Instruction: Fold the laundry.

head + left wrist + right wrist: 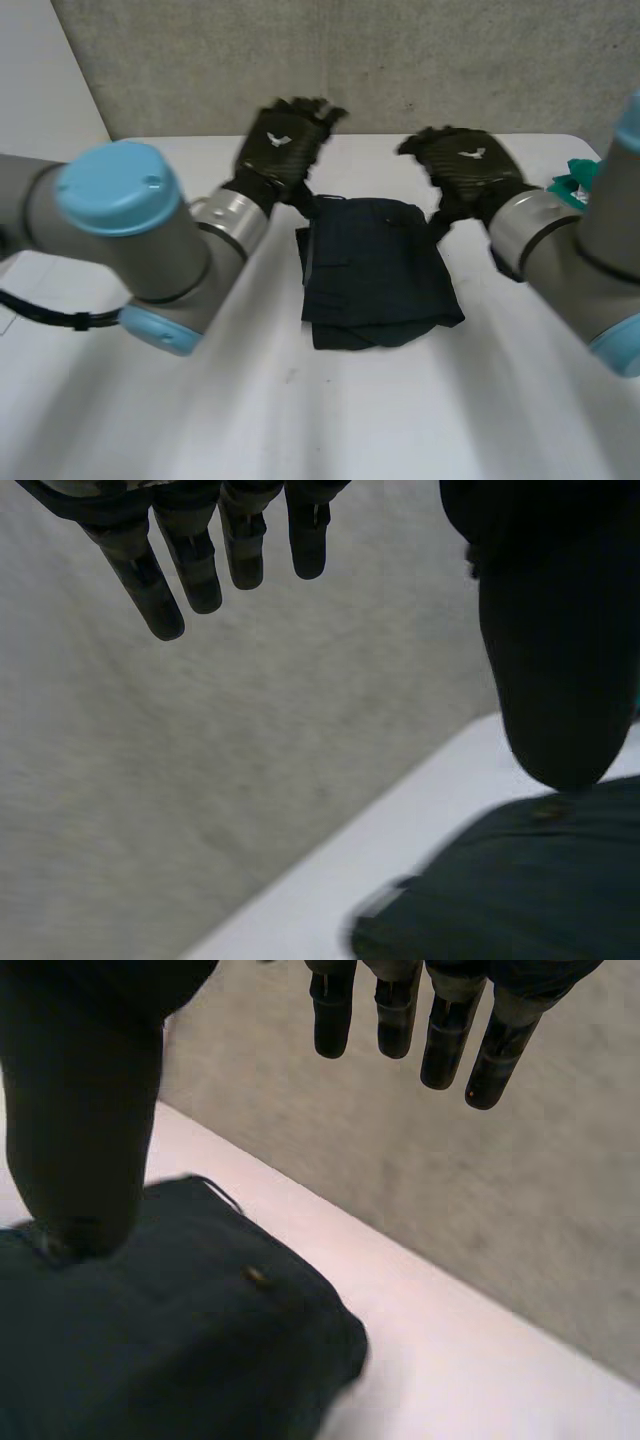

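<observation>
A dark navy garment (pixel 375 270) lies folded into a compact rectangle in the middle of the white table (pixel 300 420). My left hand (pixel 285 140) hovers just beyond its far left corner, fingers (pixel 190 570) straight and spread, thumb above the cloth (pixel 520 890), holding nothing. My right hand (pixel 465 160) hovers off the far right corner, fingers (pixel 440 1030) straight, thumb just over the cloth (pixel 180 1330), empty as well.
A green item (pixel 580 180) lies at the table's far right edge behind my right arm. A grey wall (pixel 400 50) rises right behind the table's back edge.
</observation>
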